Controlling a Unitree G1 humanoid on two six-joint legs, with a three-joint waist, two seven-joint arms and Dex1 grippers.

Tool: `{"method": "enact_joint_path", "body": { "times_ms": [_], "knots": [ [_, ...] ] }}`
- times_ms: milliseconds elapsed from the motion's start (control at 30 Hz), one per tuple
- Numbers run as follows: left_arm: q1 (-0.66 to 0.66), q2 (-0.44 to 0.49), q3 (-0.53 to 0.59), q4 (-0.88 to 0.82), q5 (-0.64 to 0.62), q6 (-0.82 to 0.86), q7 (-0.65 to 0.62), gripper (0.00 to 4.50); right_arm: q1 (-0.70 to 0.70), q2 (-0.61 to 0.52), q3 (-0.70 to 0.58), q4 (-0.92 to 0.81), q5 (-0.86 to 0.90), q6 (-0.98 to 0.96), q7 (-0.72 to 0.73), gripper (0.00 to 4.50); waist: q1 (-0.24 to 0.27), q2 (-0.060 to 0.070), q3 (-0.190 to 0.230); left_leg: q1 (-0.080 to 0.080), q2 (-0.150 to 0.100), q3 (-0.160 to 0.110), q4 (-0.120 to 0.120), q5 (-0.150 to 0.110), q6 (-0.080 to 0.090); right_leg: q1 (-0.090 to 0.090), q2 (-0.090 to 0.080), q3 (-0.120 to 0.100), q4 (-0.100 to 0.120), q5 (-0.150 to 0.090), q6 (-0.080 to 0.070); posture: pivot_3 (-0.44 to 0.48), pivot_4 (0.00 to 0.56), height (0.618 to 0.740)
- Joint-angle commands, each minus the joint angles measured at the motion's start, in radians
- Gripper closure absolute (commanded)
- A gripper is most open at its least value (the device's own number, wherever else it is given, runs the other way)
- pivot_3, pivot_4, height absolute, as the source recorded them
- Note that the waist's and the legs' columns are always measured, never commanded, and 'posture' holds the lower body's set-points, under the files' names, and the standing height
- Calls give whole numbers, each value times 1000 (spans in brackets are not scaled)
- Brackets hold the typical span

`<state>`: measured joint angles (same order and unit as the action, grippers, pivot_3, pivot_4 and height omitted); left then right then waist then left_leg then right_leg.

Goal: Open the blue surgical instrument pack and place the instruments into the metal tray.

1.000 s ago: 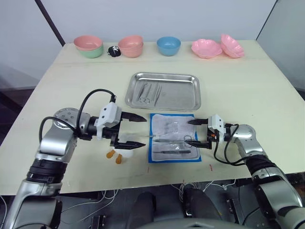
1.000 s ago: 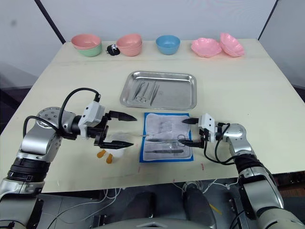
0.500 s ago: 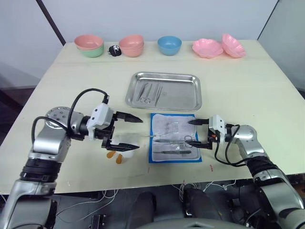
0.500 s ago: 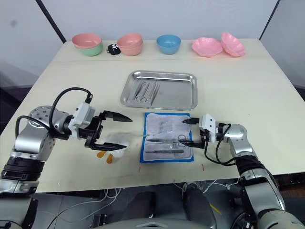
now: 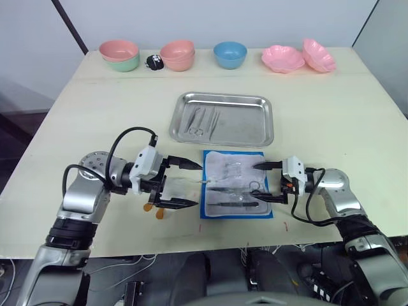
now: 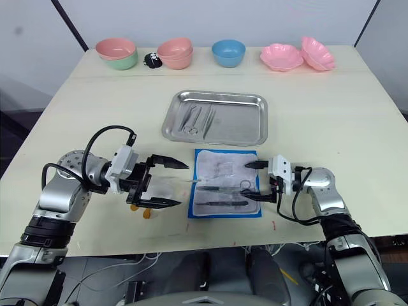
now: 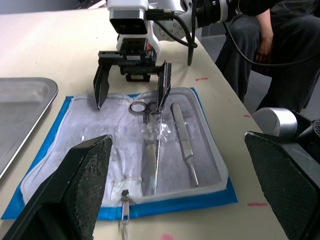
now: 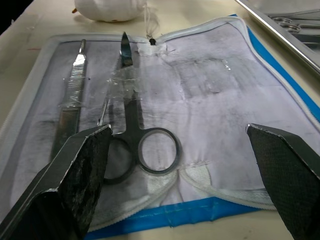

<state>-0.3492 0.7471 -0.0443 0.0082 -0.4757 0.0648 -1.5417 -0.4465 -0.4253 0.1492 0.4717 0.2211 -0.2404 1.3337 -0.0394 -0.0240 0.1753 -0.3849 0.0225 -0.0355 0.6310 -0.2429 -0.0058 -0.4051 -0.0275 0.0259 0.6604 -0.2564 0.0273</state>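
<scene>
The blue surgical instrument pack (image 5: 234,185) lies open near the table's front edge, its white lining up. On the lining rest ring-handled scissors (image 8: 132,130) and a slim scalpel handle, both partly under clear film. Behind the pack stands the metal tray (image 5: 245,131) with three instruments (image 5: 199,122) lying in its left part. My left gripper (image 5: 199,185) is open at the pack's left edge, fingertips pointing across it. My right gripper (image 5: 256,182) is open over the pack's right side, one fingertip beside the scissors' rings. Neither holds anything.
A small white object with orange pieces (image 5: 156,205) sits under my left gripper. Along the far edge stand a pink bowl on a green one (image 5: 119,55), a small black object (image 5: 153,61), a pink bowl (image 5: 177,55), a blue bowl (image 5: 229,54) and two pink dishes (image 5: 284,58).
My left gripper has drawn back a little and then come right, up to the pack's left edge, still open. The right gripper has stayed over the pack's right side.
</scene>
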Motion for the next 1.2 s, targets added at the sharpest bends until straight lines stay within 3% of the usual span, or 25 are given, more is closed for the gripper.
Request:
{"method": "enact_joint_path", "body": {
  "times_ms": [33, 333, 600, 900, 1200],
  "knots": [
    [6, -11, 3, -36, -7, -25, 2, 43, 12, -22, -15, -55, 25, 19, 7, 0, 1, 1, 1, 0, 0, 0, 0, 0, 0, 0, 0, 0, 0, 0, 0, 0, 150, 740],
    [33, -43, -16, -59, 3, -44, 17, 43, 32, -78, -59, -180, 95, 95, 3, 0, 2, 3, 3, -9, 0, -1, 5, 0, 0, -6, 0, -1, 2, 1, 1, 0, 150, 740],
    [30, -69, -56, -18, 57, -82, 28, 43, 144, -190, -122, -450, 208, 243, -1, 0, 9, 4, 4, -10, -1, -3, 6, 0, 0, -6, 0, -3, 2, 1, 1, 0, 150, 740],
    [-7, -139, -116, 76, 132, -111, 66, 43, 344, -358, -284, -772, 383, 424, -28, 0, 26, 5, 4, -11, -1, -3, 10, 0, 0, -6, 1, -3, 2, 1, 2, 0, 150, 740],
    [-78, -190, -164, 256, 219, -193, 79, 43, 460, -432, -443, -973, 522, 545, -98, 0, 28, 6, 4, -12, -1, -3, 17, 0, 0, -4, 2, -3, 3, 2, 9, 0, 150, 740]
  ]
}}
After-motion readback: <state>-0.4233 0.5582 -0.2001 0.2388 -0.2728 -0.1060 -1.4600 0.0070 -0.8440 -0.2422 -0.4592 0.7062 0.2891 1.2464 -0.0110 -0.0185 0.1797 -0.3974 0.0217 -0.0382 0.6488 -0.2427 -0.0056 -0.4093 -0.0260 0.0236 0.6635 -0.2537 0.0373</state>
